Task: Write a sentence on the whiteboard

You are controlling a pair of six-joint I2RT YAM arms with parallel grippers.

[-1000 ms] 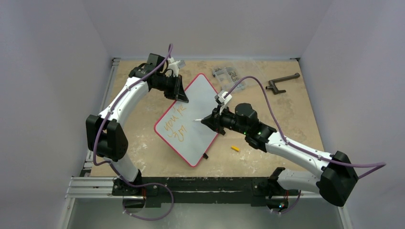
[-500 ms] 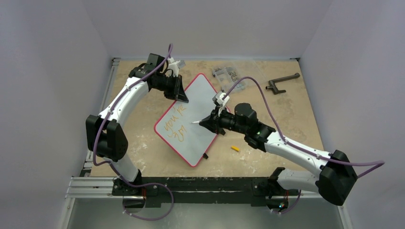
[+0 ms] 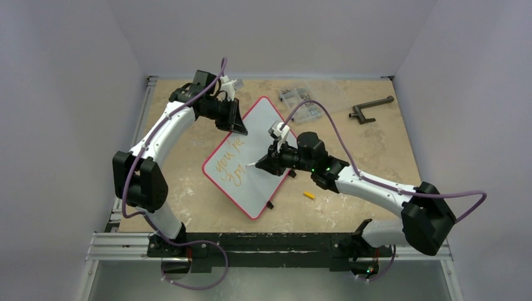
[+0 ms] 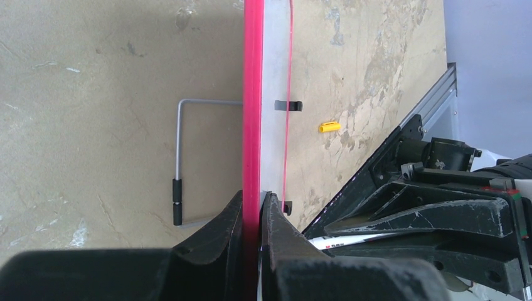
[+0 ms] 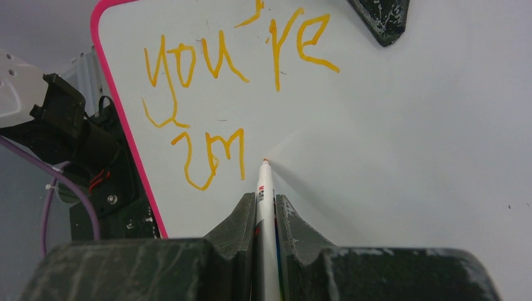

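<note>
Two lines of the sentence [image 5: 276, 56] are up. The marker [image 5: 266, 188] tip sits just right of the last letter, so my next stroke runs rightward. Right hand [image 5: 265, 204] clamps the marker, left hand [image 4: 252, 207] pinches the whiteboard [image 3: 263, 119] rim, mid-desk [image 3: 351, 150].

— Top view?
— Hangs high above and behind the arm bases [image 3: 169, 241], looking down on the whole table [image 3: 376, 163], far off.
— Left wrist?
— Sights edge-on along the whiteboard [image 4: 252, 94] rim, very close, toward the near rail [image 4: 437, 103].
— Right wrist?
— Faces the whiteboard's written side, close, down the marker [image 5: 265, 188].
— Shared?
— Whiteboard everywhere; yellow cap [image 3: 308, 195] from top and left wrist.
</note>
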